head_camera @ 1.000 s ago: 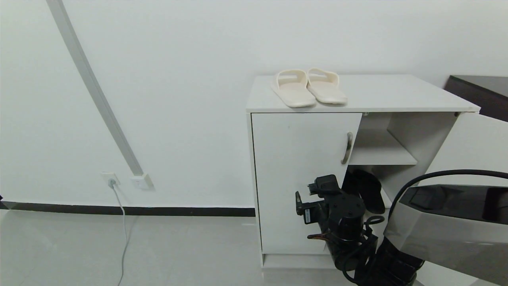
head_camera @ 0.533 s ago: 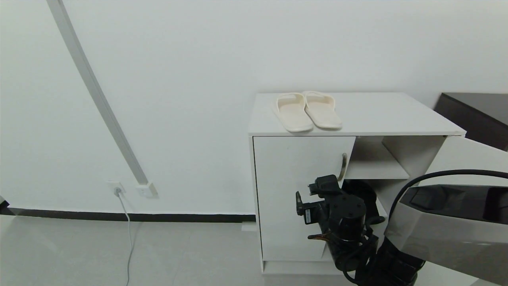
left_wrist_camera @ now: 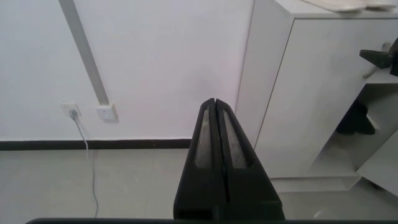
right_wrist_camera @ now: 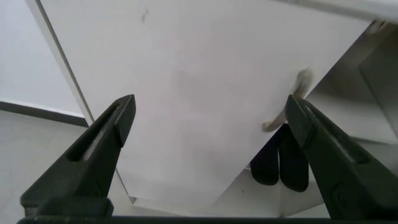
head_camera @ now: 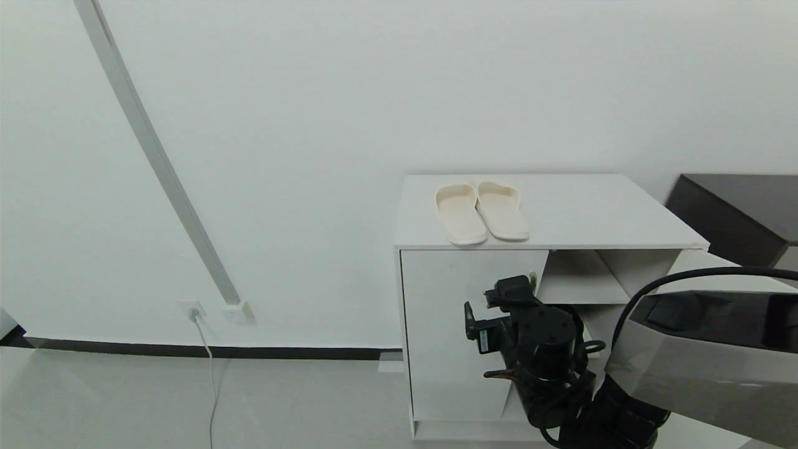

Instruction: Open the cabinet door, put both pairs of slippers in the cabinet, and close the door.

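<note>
A grey strip (head_camera: pixel 156 162) is slanting down the wall (head_camera: pixel 374 93). A cord (head_camera: pixel 215 380) is hanging from the socket (head_camera: pixel 191 308) (plugged in) toward the floor (head_camera: pixel 124 405).

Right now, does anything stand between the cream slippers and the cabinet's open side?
Nothing visible does: the cream slippers lie free on the cabinet top, and the shelf in the open right side looks bare; black slippers lie below it.

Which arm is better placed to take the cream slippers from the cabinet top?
Right. The right end effector is open, close before the door and below the slippers. The left end effector is shut and stands farther from the cabinet.
</note>
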Available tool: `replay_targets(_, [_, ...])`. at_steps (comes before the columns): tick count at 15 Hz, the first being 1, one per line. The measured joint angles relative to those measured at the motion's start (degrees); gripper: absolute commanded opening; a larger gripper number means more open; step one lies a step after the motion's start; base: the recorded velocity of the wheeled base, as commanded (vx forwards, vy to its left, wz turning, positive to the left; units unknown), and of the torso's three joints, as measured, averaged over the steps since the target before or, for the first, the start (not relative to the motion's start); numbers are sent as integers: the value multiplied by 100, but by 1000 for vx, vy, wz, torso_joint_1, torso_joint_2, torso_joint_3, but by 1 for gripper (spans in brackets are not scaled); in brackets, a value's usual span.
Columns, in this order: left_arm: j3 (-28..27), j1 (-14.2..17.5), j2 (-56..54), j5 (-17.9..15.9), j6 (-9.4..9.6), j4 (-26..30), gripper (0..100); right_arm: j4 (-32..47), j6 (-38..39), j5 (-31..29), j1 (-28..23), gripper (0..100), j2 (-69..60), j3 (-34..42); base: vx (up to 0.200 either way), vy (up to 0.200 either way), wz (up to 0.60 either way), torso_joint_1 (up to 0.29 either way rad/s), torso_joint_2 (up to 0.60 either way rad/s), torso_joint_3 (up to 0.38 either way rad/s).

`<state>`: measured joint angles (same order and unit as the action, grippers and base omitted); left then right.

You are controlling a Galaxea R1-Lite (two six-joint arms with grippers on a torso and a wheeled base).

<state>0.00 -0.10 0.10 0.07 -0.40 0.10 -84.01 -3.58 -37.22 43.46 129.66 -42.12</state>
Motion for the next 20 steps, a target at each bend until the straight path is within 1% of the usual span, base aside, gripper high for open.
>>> replay_targets(3, [0, 0, 0, 0, 0, -5, 0, -7, 0, 2, 6, 100, -30, 65, 0, 0, 0, 258, -575, -323])
replay_targets(7, [0, 0, 0, 0, -4, -2, 0, -21, 4, 13, 4, 100, -41, 85, 0, 0, 0, 189, -414, -227])
replay_targets(8, [0, 0, 0, 0, -2, -2, 0, -141, 13, 30, 4, 100, -39, 91, 0, 0, 0, 168, -369, -212])
replay_targets(14, [0, 0, 0, 0, 11, -2, 0, -377, -13, 352, 41, 100, -44, 196, 0, 0, 0, 172, -362, -195])
replay_targets(18, [0, 0, 0, 0, 20, -2, 0, -568, -240, 545, 77, 100, -80, 201, 0, 0, 0, 18, -34, -21])
replay_targets(19, [0, 0, 0, -5, 13, 0, 0, -405, -235, 567, 55, 100, -152, 119, 0, 0, 0, 0, 0, 0])
replay_targets(20, [0, 0, 0, -7, 16, 0, 0, 85, -180, 572, 39, 100, -278, 30, 0, 0, 0, 0, 0, 0])
